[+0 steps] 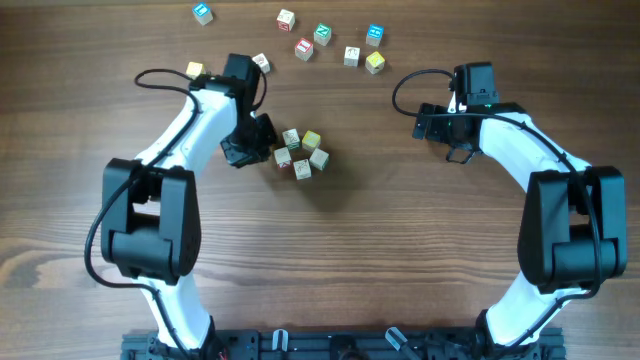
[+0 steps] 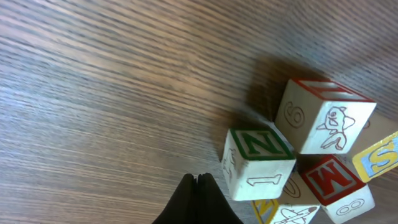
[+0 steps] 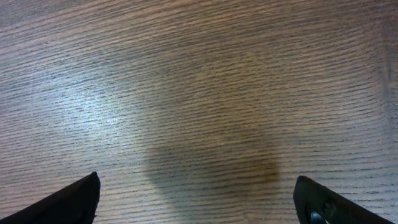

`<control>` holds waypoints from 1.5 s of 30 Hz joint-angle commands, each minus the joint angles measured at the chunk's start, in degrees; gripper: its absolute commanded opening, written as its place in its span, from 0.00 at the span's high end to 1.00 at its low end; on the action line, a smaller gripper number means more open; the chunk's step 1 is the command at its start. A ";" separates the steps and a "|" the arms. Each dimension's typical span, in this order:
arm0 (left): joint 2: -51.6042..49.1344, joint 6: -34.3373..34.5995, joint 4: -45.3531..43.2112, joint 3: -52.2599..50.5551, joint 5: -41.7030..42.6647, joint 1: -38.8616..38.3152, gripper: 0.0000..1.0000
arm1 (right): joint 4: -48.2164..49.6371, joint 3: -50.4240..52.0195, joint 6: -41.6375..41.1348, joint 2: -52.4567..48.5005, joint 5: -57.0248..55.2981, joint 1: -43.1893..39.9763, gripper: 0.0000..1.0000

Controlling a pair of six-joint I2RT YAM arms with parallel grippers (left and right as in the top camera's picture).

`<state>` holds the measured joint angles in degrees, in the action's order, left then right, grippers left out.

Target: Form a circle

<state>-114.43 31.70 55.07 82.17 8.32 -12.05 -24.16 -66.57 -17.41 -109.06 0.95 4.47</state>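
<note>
The circle point(image 1: 301, 153) is a tight cluster of small wooden cubes at the table's middle, with a pale yellow cube point(image 1: 311, 139) at its far side. My left gripper point(image 1: 262, 135) is shut on nothing, its tips just left of the cluster. In the left wrist view the closed fingertips point(image 2: 197, 177) sit beside a green N cube point(image 2: 258, 162), with a red-topped cube point(image 2: 323, 115) and a red M cube point(image 2: 336, 180) behind it. My right gripper point(image 1: 440, 128) hangs open over bare wood at the right, and nothing lies between its fingers point(image 3: 196, 180).
Several loose cubes are spread along the far edge, from a blue one point(image 1: 203, 13) to a yellow one point(image 1: 375, 62). Two more, one yellow point(image 1: 194, 70) and one pale point(image 1: 261, 62), lie beside my left arm.
</note>
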 commanded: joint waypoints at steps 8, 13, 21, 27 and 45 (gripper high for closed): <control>0.96 2.32 0.31 -0.59 -5.22 -4.68 0.96 | 0.13 -1.03 0.74 1.79 -1.11 0.17 0.00; 0.96 3.61 -0.22 -0.59 -8.07 -4.68 0.96 | 0.13 -1.03 0.74 1.79 -1.11 0.17 0.00; 0.96 3.78 -4.57 -4.72 -10.36 -4.94 0.96 | 0.13 -1.03 0.74 1.79 -1.11 0.17 0.00; 0.96 3.80 -6.14 -4.94 -10.34 -4.94 0.96 | 0.13 -1.03 0.72 1.79 -1.11 0.17 0.00; 0.96 5.22 -7.76 -4.94 -8.20 -4.94 0.96 | 0.13 -1.03 0.74 1.79 -1.11 0.17 0.00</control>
<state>-114.43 35.97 47.48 77.82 -0.14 -16.88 -24.16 -66.57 -17.41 -109.06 0.95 4.47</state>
